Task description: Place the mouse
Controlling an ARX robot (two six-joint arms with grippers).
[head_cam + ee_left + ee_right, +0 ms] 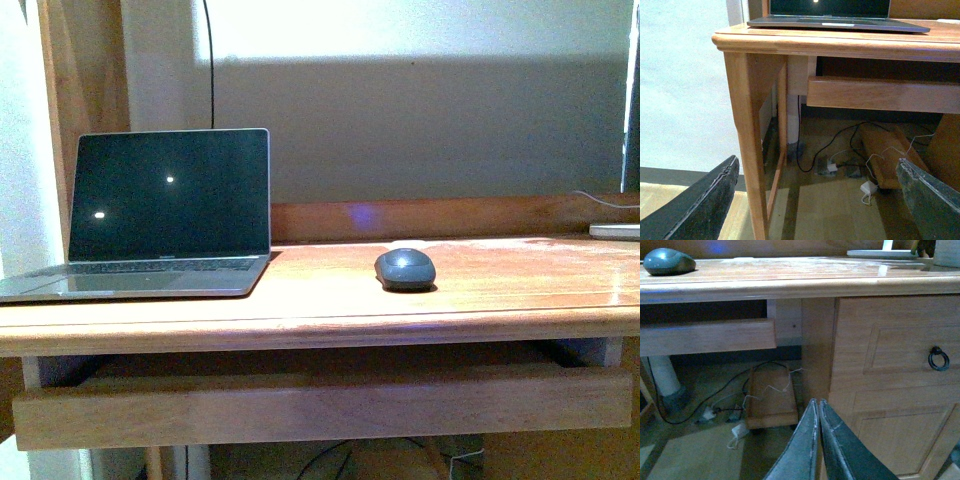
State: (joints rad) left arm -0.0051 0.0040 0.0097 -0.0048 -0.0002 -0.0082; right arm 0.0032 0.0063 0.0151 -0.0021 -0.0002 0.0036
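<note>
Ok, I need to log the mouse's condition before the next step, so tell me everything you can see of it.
The mouse is small, dark grey and rounded, with a smooth, plastic-looking shell. No cable shows. It sits flat on the wooden desk, near the middle, to the right of the open laptop and apart from it. Only the desktop touches it; neither gripper is near. The right wrist view shows it from the side, low and domed.

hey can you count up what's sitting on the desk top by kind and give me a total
Laptop: 1
Mouse: 1
Pale flat object at the far right edge, cut off by the frame, kind unclear: 1
Pale cylindrical container at the right: 1
Total: at least 4
</note>
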